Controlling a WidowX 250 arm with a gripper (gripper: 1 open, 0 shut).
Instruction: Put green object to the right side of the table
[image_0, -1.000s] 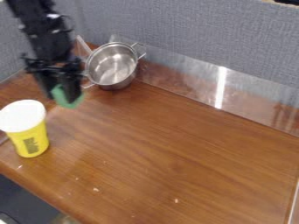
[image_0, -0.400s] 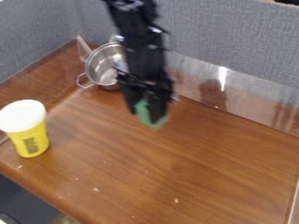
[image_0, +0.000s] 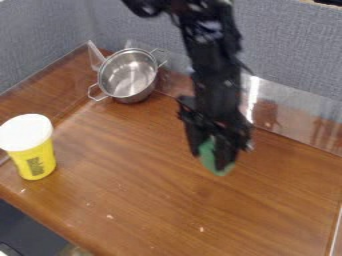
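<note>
The claw (image_0: 219, 157) points straight down over the right half of the table (image_0: 120, 190), its fingers pinching the green cube (image_0: 219, 160) just above the wood. Back left sits a steel pot (image_0: 128, 77); a yellow cup (image_0: 28, 146) stands near the left edge, well apart.

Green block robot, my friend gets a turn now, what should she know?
Gripper: shut on the green object, pointing down, right of the table's middle.
Yellow cup stands at the left edge; metal pot at the back.
Done: block picked up and carried toward the right side.
Left: probably go a little further right, set it down, let go.
</note>
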